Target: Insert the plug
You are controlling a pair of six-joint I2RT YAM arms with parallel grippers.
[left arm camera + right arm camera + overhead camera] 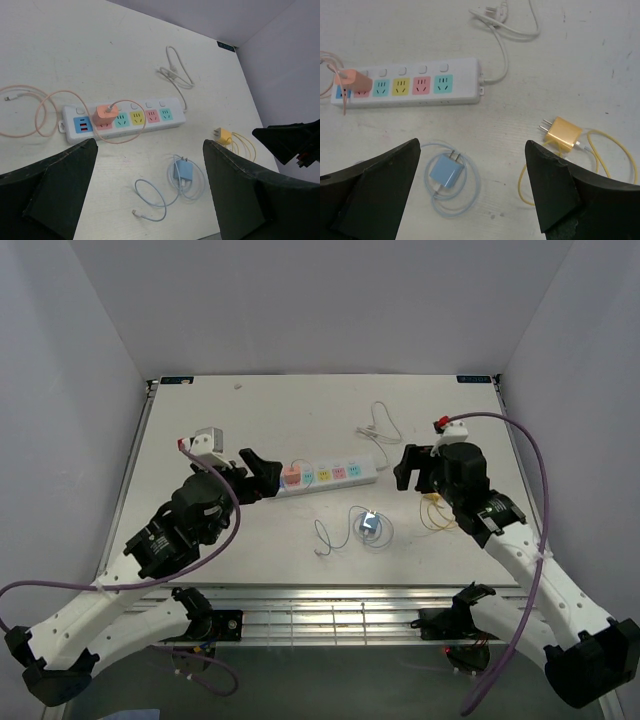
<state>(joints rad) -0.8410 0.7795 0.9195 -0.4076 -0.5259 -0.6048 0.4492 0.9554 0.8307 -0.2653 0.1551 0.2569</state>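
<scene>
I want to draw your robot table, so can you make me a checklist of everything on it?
Surface: white table, lightly scuffed.
Job's things: power strip with pink charger plugged in; blue charger and yellow charger lying loose.
Clutter: nothing seen.
Grippers: left gripper open, empty; right gripper open, empty.
Cables: charger cables loosely coiled; strip's white cord lying unplugged.
Surroundings: white walls on three sides.

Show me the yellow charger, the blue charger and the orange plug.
yellow charger [563, 134], right wrist view, middle of its body.
blue charger [446, 173], right wrist view, its flat top.
orange plug [106, 114], left wrist view, its top face.
</scene>
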